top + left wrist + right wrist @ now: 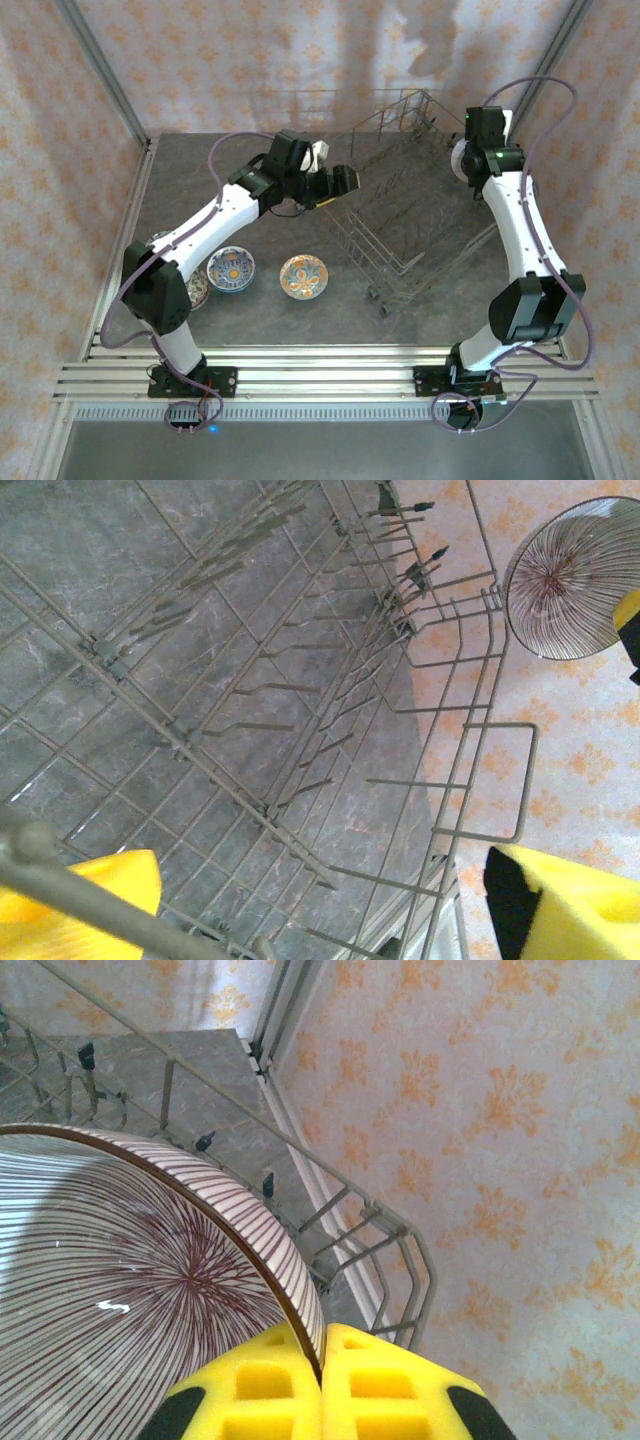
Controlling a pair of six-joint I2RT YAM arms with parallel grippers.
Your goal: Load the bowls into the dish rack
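The grey wire dish rack (405, 266) stands at the back centre-right of the table. My left gripper (340, 181) hovers over its left side, open, the yellow fingers (570, 905) wide apart above the tines with nothing between them. My right gripper (469, 148) is at the rack's far right corner, shut on the rim of a white bowl with dark red radial stripes (130, 1290), which it holds on edge above the rack wall (400, 1250). That striped bowl (570, 580) also appears in the left wrist view. A blue-white bowl (231, 268) and an orange-patterned bowl (304, 277) sit on the table.
A dark speckled bowl (199, 292) lies partly under the left arm's elbow, with another bowl's rim (156, 239) just behind that arm. Patterned curtain walls close in the back and sides. The aluminium rail (320, 370) runs along the near edge.
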